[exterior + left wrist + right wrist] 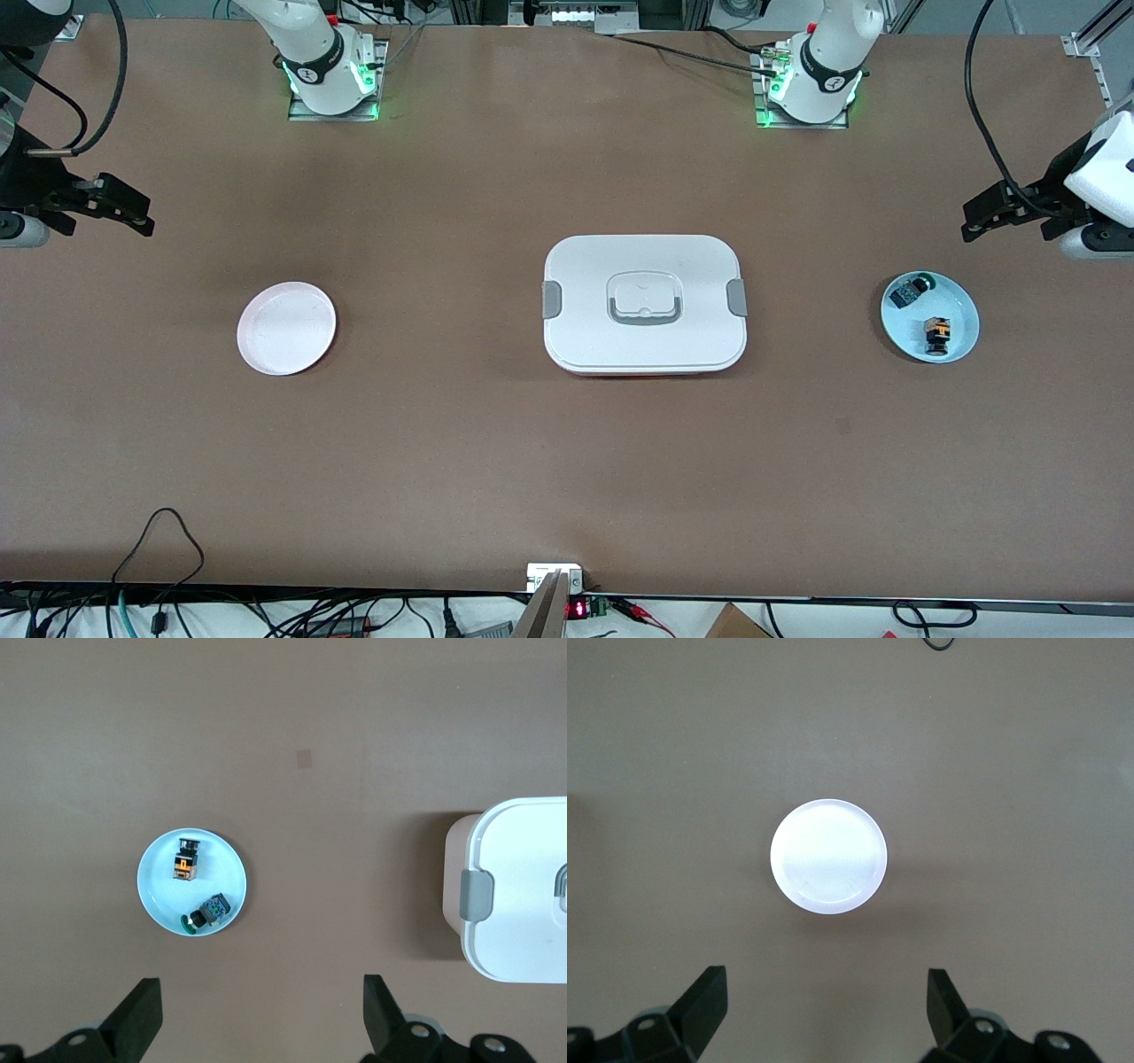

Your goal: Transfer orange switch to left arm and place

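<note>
Lying on its side, the orange switch (pixel 184 859) below the spread left pincer (pixel 257 1028) looks light, rigid; grip its black body. Right pincer (pixel 819 1019) waits, spread.

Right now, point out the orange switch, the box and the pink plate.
orange switch (pixel 936 331), front view, its black-and-orange body.
box (pixel 585 332), front view, bare lid corner.
pink plate (pixel 286 328), front view, its bare middle.

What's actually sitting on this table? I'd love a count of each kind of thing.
Small round plates: 2, a pale pink one and a light blue one
Large white lidded box with grey clips: 1
Tiny black push-button switches on the blue plate: 2, one with orange markings and one with a green cap
Total: 5
</note>
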